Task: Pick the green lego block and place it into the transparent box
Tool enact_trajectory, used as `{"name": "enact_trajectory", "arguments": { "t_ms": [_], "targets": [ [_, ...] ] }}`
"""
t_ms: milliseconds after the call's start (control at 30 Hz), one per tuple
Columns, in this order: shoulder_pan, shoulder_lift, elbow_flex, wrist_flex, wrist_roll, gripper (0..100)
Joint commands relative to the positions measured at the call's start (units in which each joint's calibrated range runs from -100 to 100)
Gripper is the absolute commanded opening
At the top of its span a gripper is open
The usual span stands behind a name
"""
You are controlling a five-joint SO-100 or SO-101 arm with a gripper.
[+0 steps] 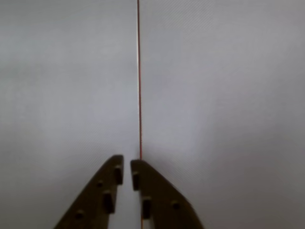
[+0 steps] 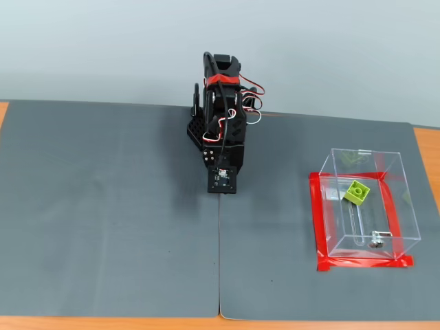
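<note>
The green lego block (image 2: 356, 192) lies inside the transparent box (image 2: 407, 208), which stands at the right of the fixed view with red tape (image 2: 319, 227) around its base and a small metal piece (image 2: 375, 240) at its bottom. The black arm (image 2: 221, 130) is folded up at the back middle of the mat, far left of the box. In the wrist view my gripper (image 1: 127, 163) points down at bare grey mat, its two dark fingers almost touching and holding nothing. Neither the block nor the box shows in the wrist view.
Two grey mats (image 2: 103, 206) cover the table and meet at a seam (image 2: 219, 261), which shows as a thin reddish line in the wrist view (image 1: 139, 71). The orange table edge (image 2: 426, 148) shows at the right and front.
</note>
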Motion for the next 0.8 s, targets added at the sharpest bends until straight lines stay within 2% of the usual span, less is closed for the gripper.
{"name": "enact_trajectory", "arguments": {
  "t_ms": [0, 767],
  "targets": [
    [-0.05, -0.17, -2.39, 0.33, -0.08, 2],
    [0.40, 0.08, -2.57, 0.24, -0.34, 2]
  ]
}}
